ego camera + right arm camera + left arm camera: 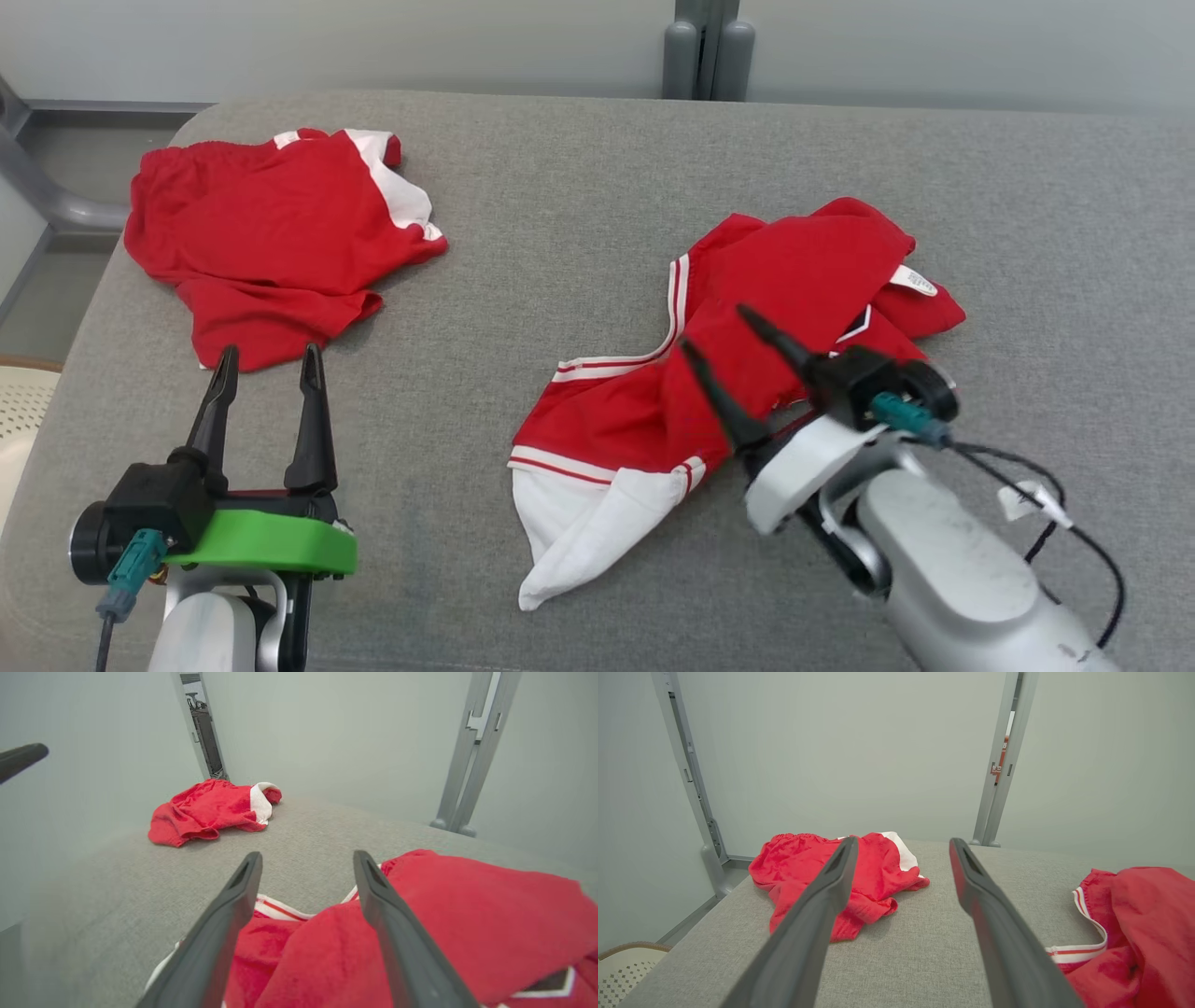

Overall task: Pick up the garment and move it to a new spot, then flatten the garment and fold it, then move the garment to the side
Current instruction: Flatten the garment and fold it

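Since the red jersey [803,261] lies crumpled right of the worktop's [579,187] middle, flattening looks like the step in hand. The right gripper [714,327] hovers over it, jaws spread, grasping nothing. The left gripper [270,352], likewise spread and empty, sits near the front-left corner. Best to pinch the jersey's outer edges and draw them apart — not the bunched middle.

We've got a garment [794,271] in red with white trim striped in red, a second piece [261,224] that's red with a white panel, and a grey counter [579,205].
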Robot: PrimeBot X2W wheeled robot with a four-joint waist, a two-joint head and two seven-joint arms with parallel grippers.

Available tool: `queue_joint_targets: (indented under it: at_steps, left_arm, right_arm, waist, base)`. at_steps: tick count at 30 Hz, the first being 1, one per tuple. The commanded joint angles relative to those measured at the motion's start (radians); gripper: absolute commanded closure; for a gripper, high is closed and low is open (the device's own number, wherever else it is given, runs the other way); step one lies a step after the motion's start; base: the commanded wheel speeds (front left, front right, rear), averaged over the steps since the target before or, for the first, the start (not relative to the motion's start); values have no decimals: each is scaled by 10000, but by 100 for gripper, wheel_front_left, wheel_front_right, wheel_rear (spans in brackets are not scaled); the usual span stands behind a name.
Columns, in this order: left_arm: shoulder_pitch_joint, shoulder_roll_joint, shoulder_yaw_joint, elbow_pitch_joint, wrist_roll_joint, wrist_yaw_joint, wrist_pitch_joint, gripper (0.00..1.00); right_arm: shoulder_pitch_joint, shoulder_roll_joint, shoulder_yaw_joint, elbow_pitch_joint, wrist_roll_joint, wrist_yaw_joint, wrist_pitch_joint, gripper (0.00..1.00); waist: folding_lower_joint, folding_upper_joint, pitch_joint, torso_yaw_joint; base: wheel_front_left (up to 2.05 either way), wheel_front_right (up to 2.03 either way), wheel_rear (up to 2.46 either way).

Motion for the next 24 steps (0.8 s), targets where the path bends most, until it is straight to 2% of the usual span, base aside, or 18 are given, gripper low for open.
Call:
queue_joint_targets:
  at_steps: [1, 6, 10, 16, 24]
  left_arm:
    - [72, 4, 20, -43, 129, -30, -5, 0]
    - [-79, -10, -80, -116, 82, -30, -5, 0]
    - [-250, -10, -132, -135, 24, -30, -5, 0]
    - [-483, -28, -248, -116, -18, -30, -7, 0]
    - [-803, -69, -458, -97, -118, -30, -5, 0]
  right_arm:
    - [-188, -125, -430, -140, -190, -14, -30, 0]
    - [-729, -760, -2031, 37, -822, -14, -30, 0]
    - [-1427, -1089, -2772, 709, -1163, -14, -30, 0]
    - [-2528, -1378, -3208, 2308, -1060, -14, 6, 0]
    - [-3753, -1374, -3041, 4551, -561, -14, 519, 0]
  waist:
    - [0, 0, 57, -86]
    - [0, 0, 371, -134]
    - [0, 0, 678, -104]
    - [0, 0, 1043, -19]
    - [0, 0, 1481, 194]
  base:
    - [0, 0, 0]
    - [0, 0, 0]
    - [0, 0, 0]
    - [0, 0, 0]
    - [0, 0, 0]
